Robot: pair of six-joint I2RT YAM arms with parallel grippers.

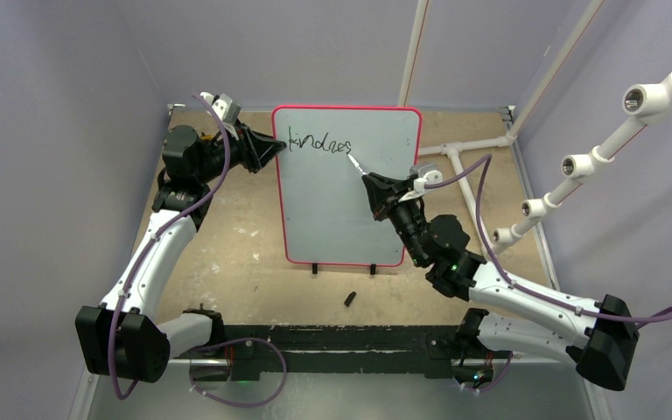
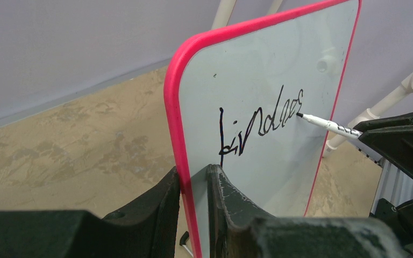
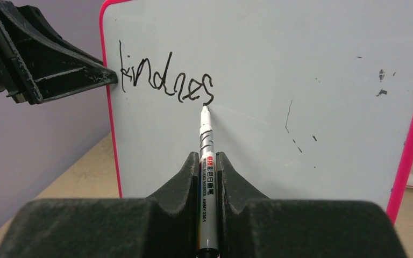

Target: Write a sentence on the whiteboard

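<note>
On the left, the left gripper has its two jaws closed on the pink left rim of the whiteboard, one jaw at the front and one at the back, so it is holding the board steady. The whiteboard stands upright on its little black feet in the middle of the brown table, facing the arms. Near the top of the board is the sentence, but only a bit of it is there: one line of thin black letters that look like "kindnes". The rest of the board below it is bare, apart from a few tiny marks. Right at the end of the last letter sits the tip of the marker, and it looks like it is touching the board. The right gripper has its jaws squeezed tight on the marker's white body. So the job looks to be in the middle of the first word, with most of the writing not yet done. The next move should be more letters to the right, pressing softly so the board does not tip back. A small dark thing lies on the table in front of the board; it may be the marker's cap.
</note>
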